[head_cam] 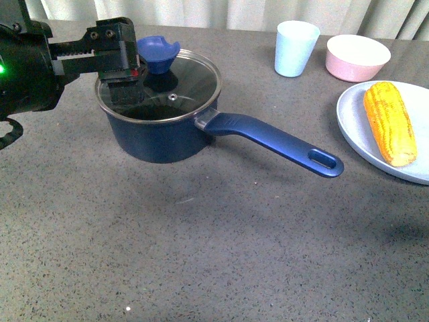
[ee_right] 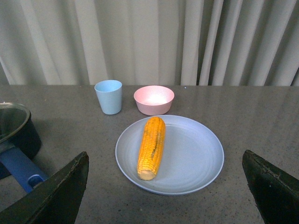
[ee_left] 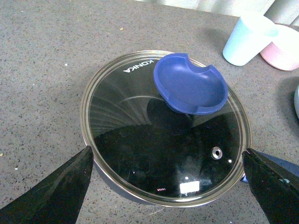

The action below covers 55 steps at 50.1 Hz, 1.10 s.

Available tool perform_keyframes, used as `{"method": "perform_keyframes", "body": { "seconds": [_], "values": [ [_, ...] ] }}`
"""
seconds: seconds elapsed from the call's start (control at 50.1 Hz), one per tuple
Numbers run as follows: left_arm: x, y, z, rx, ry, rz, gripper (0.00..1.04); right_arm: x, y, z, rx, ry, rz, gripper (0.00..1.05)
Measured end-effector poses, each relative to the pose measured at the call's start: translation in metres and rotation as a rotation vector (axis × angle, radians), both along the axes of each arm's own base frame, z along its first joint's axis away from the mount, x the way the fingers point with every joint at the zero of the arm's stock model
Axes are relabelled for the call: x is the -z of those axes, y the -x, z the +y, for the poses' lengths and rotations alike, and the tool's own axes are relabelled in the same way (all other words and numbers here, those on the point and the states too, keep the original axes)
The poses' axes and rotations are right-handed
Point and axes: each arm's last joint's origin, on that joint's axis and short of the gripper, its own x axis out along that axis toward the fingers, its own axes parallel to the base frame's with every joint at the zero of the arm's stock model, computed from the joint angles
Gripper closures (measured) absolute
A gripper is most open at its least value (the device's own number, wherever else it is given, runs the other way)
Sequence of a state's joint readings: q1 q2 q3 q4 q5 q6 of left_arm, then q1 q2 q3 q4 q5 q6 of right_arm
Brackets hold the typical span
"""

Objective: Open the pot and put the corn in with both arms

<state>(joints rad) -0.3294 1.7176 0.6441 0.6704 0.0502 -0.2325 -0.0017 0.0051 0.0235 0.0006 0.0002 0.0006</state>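
The navy pot stands on the grey table with its glass lid on, and its long handle points right. A blue knob tops the lid. My left gripper hovers open over the lid's left side; in the left wrist view its fingertips straddle the near rim, apart from the knob. The corn lies on a pale blue plate at the right. My right gripper is open above the table in front of the plate, holding nothing. It is out of the front view.
A light blue cup and a pink bowl stand behind the plate near the table's far edge. Pale curtains hang behind the table. The pot's handle reaches toward the plate's side.
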Motion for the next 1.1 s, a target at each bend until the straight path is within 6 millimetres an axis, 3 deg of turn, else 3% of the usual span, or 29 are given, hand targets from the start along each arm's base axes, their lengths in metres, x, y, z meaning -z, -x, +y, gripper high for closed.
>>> {"method": "perform_keyframes", "body": {
  "seconds": [1.098],
  "values": [
    [0.015,-0.069,-0.052,0.093,-0.170,-0.031,0.09,0.000,0.000,0.000,0.000,0.000,0.000,0.09]
  ]
}}
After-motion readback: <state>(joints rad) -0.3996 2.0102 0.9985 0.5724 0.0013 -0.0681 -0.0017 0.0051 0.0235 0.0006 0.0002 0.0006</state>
